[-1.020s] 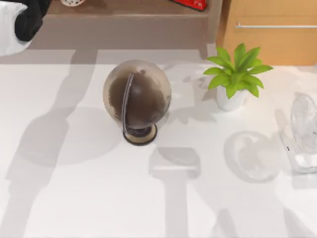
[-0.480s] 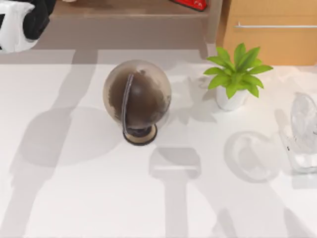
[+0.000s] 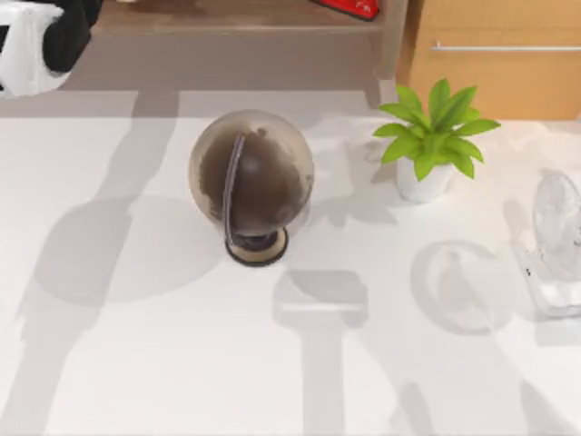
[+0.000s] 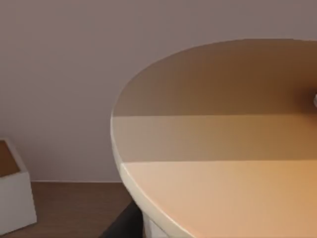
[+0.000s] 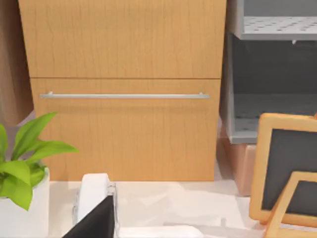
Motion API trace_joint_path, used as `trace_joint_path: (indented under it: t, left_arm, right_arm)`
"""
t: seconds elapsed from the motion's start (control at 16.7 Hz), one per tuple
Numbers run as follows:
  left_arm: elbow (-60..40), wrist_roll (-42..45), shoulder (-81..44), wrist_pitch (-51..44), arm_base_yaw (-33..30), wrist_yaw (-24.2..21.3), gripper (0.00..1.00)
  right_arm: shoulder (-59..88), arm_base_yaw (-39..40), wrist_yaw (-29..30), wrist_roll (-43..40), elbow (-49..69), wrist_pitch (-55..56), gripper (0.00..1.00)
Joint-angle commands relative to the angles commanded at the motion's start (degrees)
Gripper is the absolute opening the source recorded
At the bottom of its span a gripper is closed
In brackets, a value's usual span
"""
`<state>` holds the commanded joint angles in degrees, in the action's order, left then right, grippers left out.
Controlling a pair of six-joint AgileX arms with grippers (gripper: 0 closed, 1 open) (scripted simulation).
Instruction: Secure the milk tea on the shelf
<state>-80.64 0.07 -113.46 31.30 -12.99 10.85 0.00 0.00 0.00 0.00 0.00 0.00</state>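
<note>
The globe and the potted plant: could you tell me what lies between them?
Nothing: in the top view, only bare white table separates the globe from the plant.

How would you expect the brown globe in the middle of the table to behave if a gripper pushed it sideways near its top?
The globe would probably tip rather than slide: its wide sphere sits on a much narrower round base. Once over, the ball would likely roll across the white table. A push low at the base looks safer. The sphere may also spin within its arc-shaped frame.
</note>
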Motion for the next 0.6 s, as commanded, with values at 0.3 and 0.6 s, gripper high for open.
trace_joint_path:
  t: [0.3,0.6]
  left_arm:
    - [0.0,0.0,0.0,0.0,0.0,0.0,1.00]
    - [0.0,0.0,0.0,0.0,0.0,0.0,1.00]
  right_arm:
    - [0.0,0.0,0.0,0.0,0.0,0.0,1.00]
    - [0.0,0.0,0.0,0.0,0.0,0.0,1.00]
